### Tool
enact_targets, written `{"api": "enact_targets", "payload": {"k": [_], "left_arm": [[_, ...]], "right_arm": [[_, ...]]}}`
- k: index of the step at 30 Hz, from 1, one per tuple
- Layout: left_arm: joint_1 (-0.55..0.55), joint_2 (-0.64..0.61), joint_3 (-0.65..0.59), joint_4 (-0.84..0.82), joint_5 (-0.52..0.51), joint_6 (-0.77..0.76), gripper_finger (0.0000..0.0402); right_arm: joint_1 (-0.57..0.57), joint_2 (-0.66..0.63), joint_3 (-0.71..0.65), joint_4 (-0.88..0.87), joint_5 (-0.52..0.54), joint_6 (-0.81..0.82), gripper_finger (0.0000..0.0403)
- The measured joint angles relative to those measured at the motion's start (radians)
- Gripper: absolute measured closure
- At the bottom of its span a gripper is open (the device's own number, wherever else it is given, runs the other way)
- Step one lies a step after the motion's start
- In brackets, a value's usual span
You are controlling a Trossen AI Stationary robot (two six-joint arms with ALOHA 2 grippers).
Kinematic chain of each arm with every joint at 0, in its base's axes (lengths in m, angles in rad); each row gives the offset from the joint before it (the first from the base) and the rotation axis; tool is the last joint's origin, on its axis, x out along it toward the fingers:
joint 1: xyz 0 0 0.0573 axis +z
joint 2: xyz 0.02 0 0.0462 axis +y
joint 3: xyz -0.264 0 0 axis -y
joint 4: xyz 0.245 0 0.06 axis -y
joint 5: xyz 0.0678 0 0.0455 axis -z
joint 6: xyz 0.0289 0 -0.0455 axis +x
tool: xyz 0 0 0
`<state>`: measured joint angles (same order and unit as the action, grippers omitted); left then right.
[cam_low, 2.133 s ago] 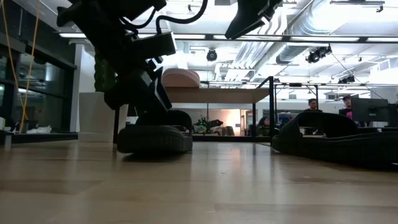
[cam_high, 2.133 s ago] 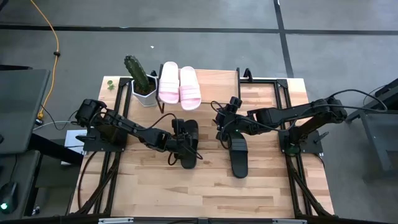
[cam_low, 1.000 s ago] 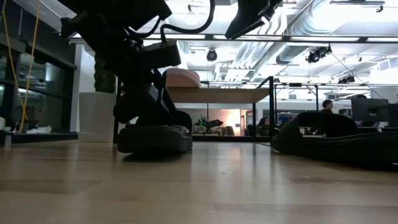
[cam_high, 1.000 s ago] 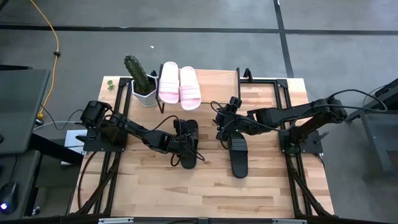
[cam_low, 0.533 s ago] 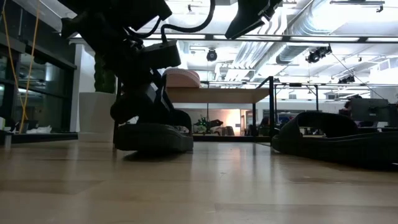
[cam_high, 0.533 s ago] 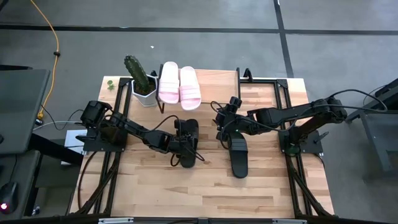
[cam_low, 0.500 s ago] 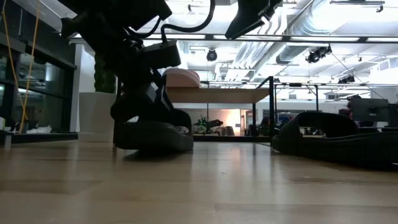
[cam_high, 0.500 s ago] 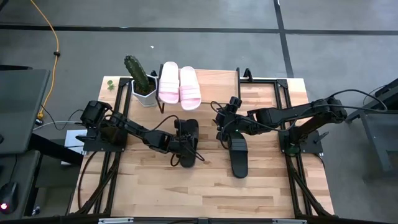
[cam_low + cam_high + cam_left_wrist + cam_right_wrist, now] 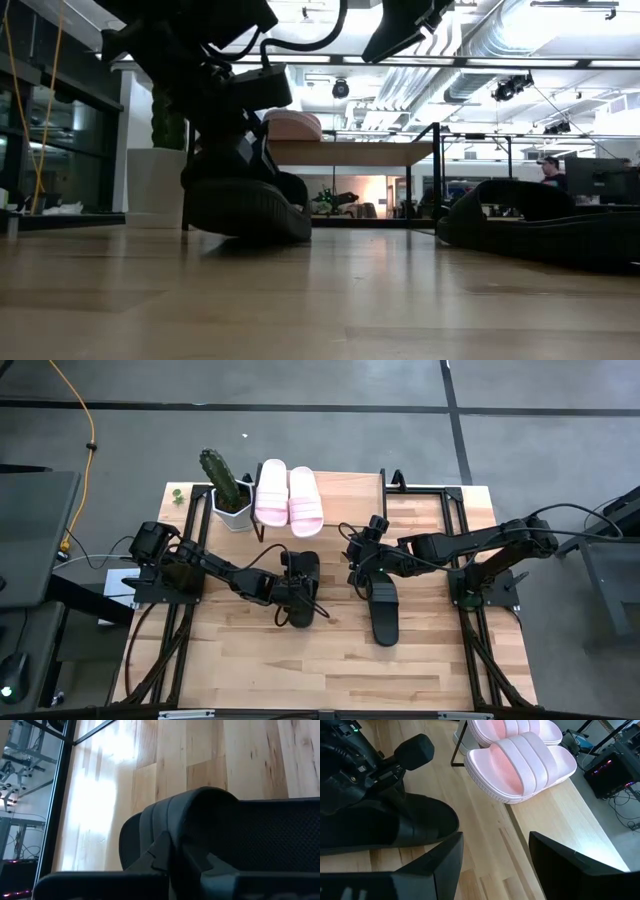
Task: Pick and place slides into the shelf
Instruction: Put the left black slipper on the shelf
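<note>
Two pale pink slides (image 9: 288, 497) lie side by side on the shelf's wooden top board (image 9: 350, 488) at the far edge. One black slide (image 9: 304, 592) sits mid-table, tipped, with its right side on the wood. My left gripper (image 9: 291, 596) is shut on it from the left. A second black slide (image 9: 384, 606) lies flat to the right. My right gripper (image 9: 495, 865) hangs open above that slide's far end, touching nothing. My left gripper pinches the black slide at the left side of its wide strap (image 9: 165, 827) between its two fingers (image 9: 162, 857). The fingers come slanting down from the table's left. The slide's left side is raised off the table while its right side (image 9: 295, 232) rests on it.
A white pot with a green cactus (image 9: 229, 495) stands left of the pink slides. Black metal rails (image 9: 455, 520) frame the table's far and side edges. Bare wood lies toward the near edge (image 9: 330, 670). A person shows far off in the room behind (image 9: 548, 165).
My left gripper has shut on the black slide's strap and taken hold. The slide, flat a second ago, has tipped: its left side has risen off the table while its right side has stayed down.
</note>
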<state>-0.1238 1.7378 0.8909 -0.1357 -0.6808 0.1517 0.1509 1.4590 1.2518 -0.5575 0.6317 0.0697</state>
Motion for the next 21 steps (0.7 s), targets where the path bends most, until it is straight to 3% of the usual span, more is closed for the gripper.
{"api": "enact_targets", "payload": {"k": [14,21], "left_arm": [[-0.001,0.002,0.182,-0.275,-0.013,-0.049,0.0386],[-0.001,0.002,0.292,-0.435,-0.109,-0.053,0.0395]], "right_arm": [[0.0,0.0,0.0,0.0,0.007,-0.029,0.0185],[0.0,0.0,0.0,0.0,0.019,-0.051,0.0185]]}}
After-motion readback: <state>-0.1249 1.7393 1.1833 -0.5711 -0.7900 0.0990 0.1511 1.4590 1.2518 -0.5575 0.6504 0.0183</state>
